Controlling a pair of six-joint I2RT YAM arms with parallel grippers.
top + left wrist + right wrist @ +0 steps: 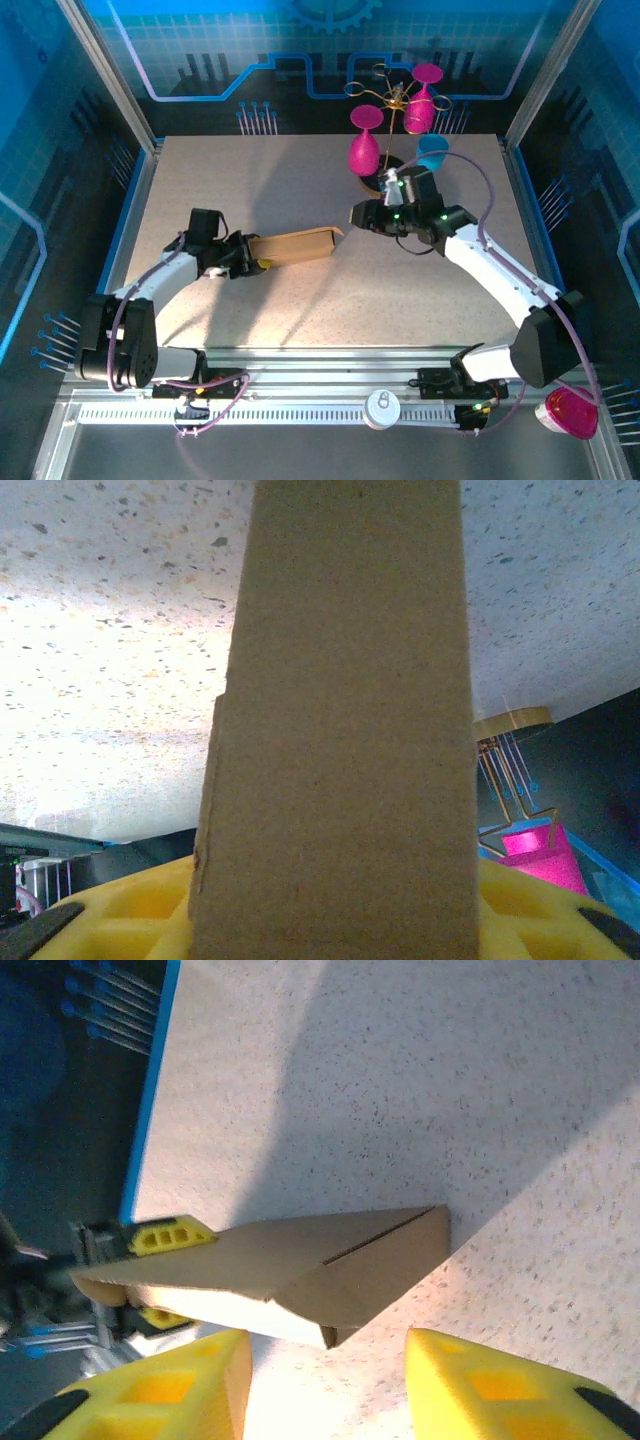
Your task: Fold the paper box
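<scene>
Two arms meet over the middle of the table (300,185). The left gripper (256,257) is clamped on the left end of the box (298,246), which is opened up into a long brown carton. The carton reaches rightward from the jaws, a little left of the table's centre. In the left wrist view the cardboard (340,740) runs straight out between the yellow fingers (120,920).

The right gripper (358,216) sits just beyond the box's right end. In the right wrist view its two yellow fingers (170,1390) stand apart with nothing between them. The box's pointed corner (330,1270) lies just ahead of that gap, not touching either finger. The carton is held lifted off the table.

At the far edge stands a gold rack (395,100) hung with pink glasses (364,150).
</scene>
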